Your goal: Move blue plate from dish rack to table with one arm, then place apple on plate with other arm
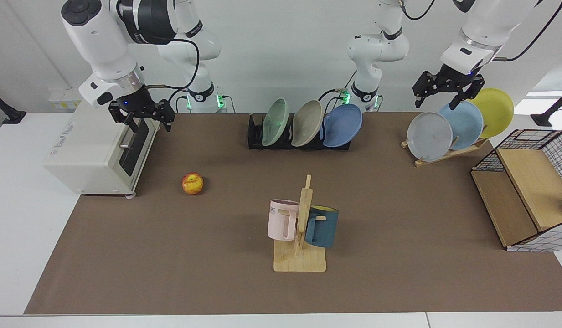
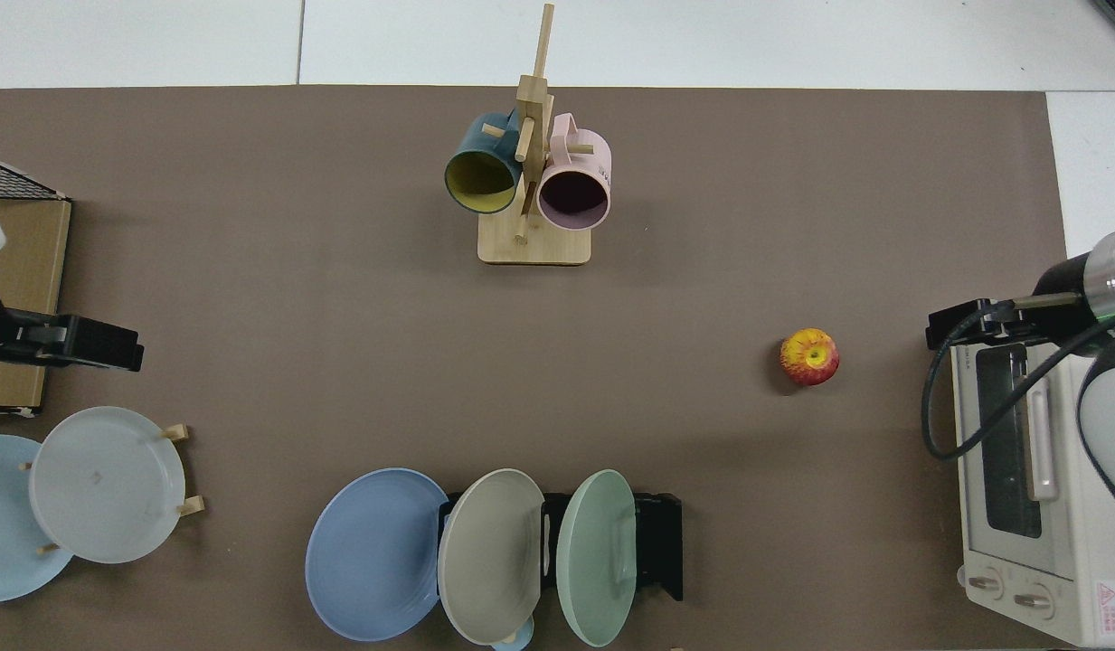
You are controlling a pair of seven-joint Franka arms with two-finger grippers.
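Brown tabletop. Dish rack, black: blue plate, beige plate, green plate, leaning in a row. Apple, alone, near toaster oven. Mug tree: two mugs.

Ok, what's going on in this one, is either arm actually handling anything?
Neither arm holds anything. The blue plate stands in the dish rack beside a beige and a green plate, and the apple lies alone on the table. The left gripper hovers open above the plates on the wooden stand, and the right gripper hangs open over the toaster oven.
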